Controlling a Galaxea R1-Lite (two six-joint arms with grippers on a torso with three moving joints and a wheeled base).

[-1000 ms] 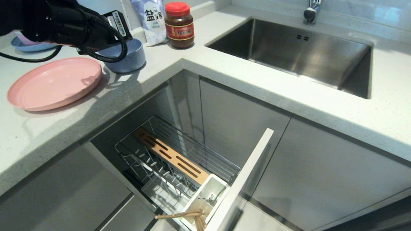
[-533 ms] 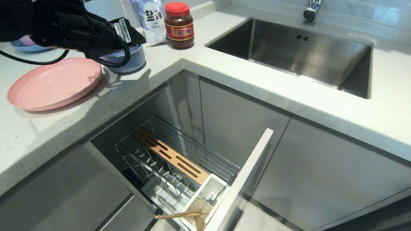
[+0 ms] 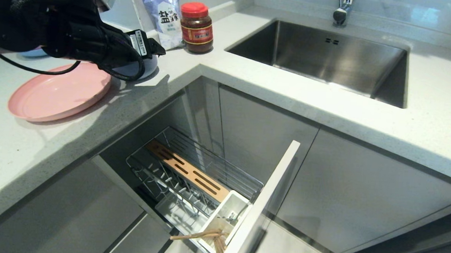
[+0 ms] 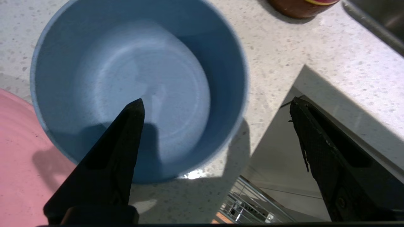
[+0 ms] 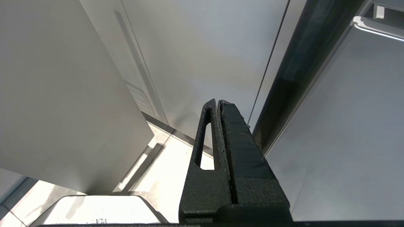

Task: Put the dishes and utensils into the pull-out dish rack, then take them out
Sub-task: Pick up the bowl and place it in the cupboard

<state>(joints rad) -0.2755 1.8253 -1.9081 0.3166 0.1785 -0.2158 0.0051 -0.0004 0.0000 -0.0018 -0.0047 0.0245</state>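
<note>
At the upper left of the head view, the left gripper (image 4: 217, 110) hangs over the blue-grey bowl (image 4: 139, 82) with its fingers spread wide, one above the bowl's inside and one past its rim, gripping nothing. The bowl sits on the countertop (image 3: 251, 81) just beside the pink plate (image 3: 59, 91). At the lower centre, the chopsticks (image 3: 198, 235) lie in the white cutlery cup (image 3: 224, 215) of the pull-out dish rack (image 3: 192, 178), and the right gripper (image 5: 218, 104) is shut on nothing by the cabinet fronts.

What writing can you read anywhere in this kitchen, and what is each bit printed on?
"盐": large dark character on the blue and white bag standing at the back of the counter; the smaller print below it is too blurred to read.
Red label on the red-lidded jar: has print, too small to read.
White sticker on the left tool's arm: barcode-like marks, unreadable.
</note>
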